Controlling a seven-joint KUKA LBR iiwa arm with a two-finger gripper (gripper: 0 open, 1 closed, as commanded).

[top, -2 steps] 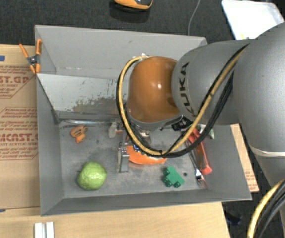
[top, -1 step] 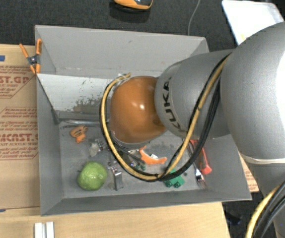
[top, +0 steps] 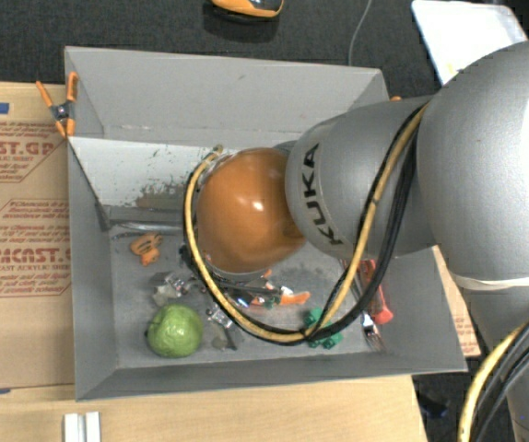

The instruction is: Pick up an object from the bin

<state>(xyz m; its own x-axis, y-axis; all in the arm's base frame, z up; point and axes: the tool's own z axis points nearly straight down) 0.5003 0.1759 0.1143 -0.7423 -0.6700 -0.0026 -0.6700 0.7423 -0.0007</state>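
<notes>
Grey bin (top: 88, 274): the left wall is steep and the floor at its foot is bare. That is the widest open room, well left of the orange wrist cover (top: 246, 212). The fingers sit under that cover, hidden. Can't tell if they are wide, narrow or holding anything, so places are given from the cover.

- Small orange piece (top: 145, 246): on the floor left of the cover, apart from the rest, with free floor round it.
- Pale scraps (top: 168, 288): below-left of the cover, near the cable.
- Green ball (top: 174, 331): round and dull, front left, near the front wall. There is clear floor on its left.
- Small metal bit (top: 220, 325): just beside the ball on its right.
- Cover: over the bin's middle, with its upper edge close to the scuffed back slope. Little room behind it.
- Yellow-and-black cable (top: 191, 238): hugs the cover's left edge, then loops down across the floor toward the front wall.
- Mixed bits (top: 283, 296): orange, red and white, heaped under the cover's lower edge and partly crossed by the cable. They are the nearest things to the cover. Which one is the pick target, can't tell.
- Green piece (top: 324, 337): right of the heap by the front wall, touching the cable loop.
- Red piece (top: 382, 313): further right near the right wall, partly behind the cable.
- Grey arm (top: 403, 173): lies over the bin's right rear part and its right rim. Tight there.
</notes>
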